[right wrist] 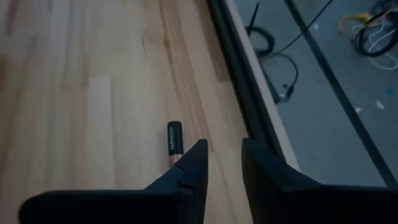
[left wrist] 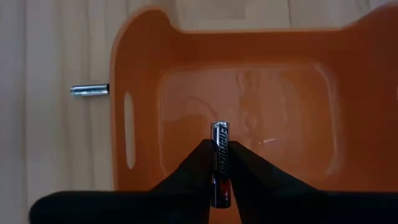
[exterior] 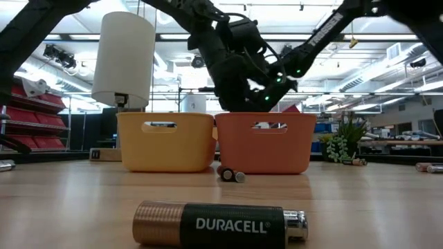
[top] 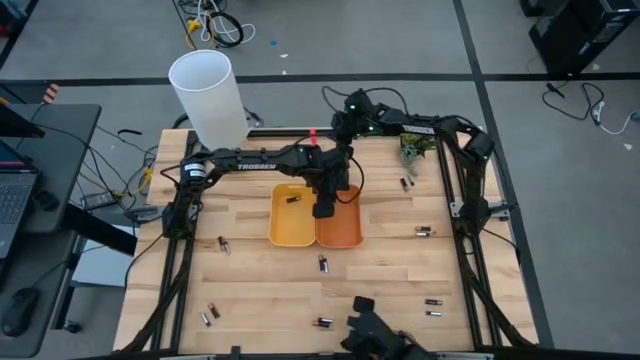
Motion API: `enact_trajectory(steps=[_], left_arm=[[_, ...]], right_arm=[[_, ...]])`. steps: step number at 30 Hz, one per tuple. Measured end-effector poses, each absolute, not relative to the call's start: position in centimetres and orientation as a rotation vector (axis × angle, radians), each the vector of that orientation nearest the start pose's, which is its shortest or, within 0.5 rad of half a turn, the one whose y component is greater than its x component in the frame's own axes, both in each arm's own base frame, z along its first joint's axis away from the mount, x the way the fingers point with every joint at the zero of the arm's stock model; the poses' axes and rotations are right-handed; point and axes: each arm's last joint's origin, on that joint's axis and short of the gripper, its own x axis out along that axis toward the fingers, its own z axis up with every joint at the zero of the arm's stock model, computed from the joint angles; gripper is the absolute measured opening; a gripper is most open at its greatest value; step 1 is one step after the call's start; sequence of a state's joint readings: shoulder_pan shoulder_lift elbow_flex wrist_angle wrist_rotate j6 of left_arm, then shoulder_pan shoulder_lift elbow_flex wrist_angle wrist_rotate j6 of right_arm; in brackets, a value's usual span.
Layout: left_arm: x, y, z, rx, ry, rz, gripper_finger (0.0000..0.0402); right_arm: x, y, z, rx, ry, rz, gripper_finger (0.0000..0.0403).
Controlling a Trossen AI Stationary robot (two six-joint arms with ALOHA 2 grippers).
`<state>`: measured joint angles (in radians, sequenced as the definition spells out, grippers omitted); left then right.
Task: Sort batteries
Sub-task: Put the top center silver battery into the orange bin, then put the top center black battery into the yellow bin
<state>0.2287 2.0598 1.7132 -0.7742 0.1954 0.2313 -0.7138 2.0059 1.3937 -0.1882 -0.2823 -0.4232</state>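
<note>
My left gripper (left wrist: 220, 154) hangs over the orange tray (left wrist: 280, 56), shut on a silver-and-black battery (left wrist: 219, 163); in the high view it shows above that tray (top: 325, 205). The yellow tray (top: 280, 228) stands against the orange tray's left side with one battery (top: 294, 199) lying in it. My right gripper (right wrist: 222, 155) is open and empty near the table's far edge, with a dark battery (right wrist: 175, 138) lying on the wood beside one finger. Several loose batteries lie on the table, for instance one (top: 323, 263) near the trays' front. My left gripper pinches the battery between its two fingers (left wrist: 200, 163), coming from above and pointing down into the orange tray. The battery lies along the fingers, and its silver end (left wrist: 219, 129) sticks out past the fingertips. It is lifted clear of the tray's floor.
A tall white cylinder (top: 208, 95) stands at the far left corner and a small plant (top: 415, 148) at the far right. Loose batteries lie at the left (top: 222, 243), right (top: 424, 231) and near edge (top: 322, 322). A big Duracell cell (exterior: 218, 225) lies close to the low camera.
</note>
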Motion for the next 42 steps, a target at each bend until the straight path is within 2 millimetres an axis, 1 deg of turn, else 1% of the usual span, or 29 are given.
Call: enact_trajectory(steps=[3,7,12,15,18,27,37,40,42], left_arm=[[42.4,9.0,22.2,-0.037,1.124,-0.106,0.0077],[42.3,8.8,22.1,-0.041,1.138,-0.110,0.0090],[42.3,8.9,22.1,-0.032,1.134,-0.112,0.0100],[42.2,9.4,22.3,-0.021,1.149,-0.074,0.0103],[42.1,10.6,22.6,0.010,1.144,-0.022,0.0103],[41.4,13.4,22.8,-0.012,1.122,0.034,0.0095],[39.7,15.0,25.7,-0.013,1.059,0.087,0.0095],[39.3,15.4,26.3,-0.016,1.051,0.106,0.0095],[39.1,15.7,26.3,-0.023,1.054,0.118,0.0095]], right_arm=[[34.1,-28.6,17.0,0.006,0.828,-0.215,0.0113],[35.2,-29.4,16.1,0.028,0.873,-0.160,0.0135],[36.2,-30.0,14.7,0.064,0.931,-0.122,0.0144],[36.5,-30.2,14.2,0.068,0.951,-0.109,0.0144],[36.6,-30.3,13.5,0.073,0.969,-0.099,0.0144],[36.6,-29.9,14.0,0.054,0.969,-0.076,0.0144],[37.2,-28.9,13.9,0.046,0.984,-0.044,0.0144],[37.3,-28.5,13.8,0.053,1.003,-0.028,0.0144],[37.3,-28.2,13.7,0.056,1.014,-0.018,0.0144]])
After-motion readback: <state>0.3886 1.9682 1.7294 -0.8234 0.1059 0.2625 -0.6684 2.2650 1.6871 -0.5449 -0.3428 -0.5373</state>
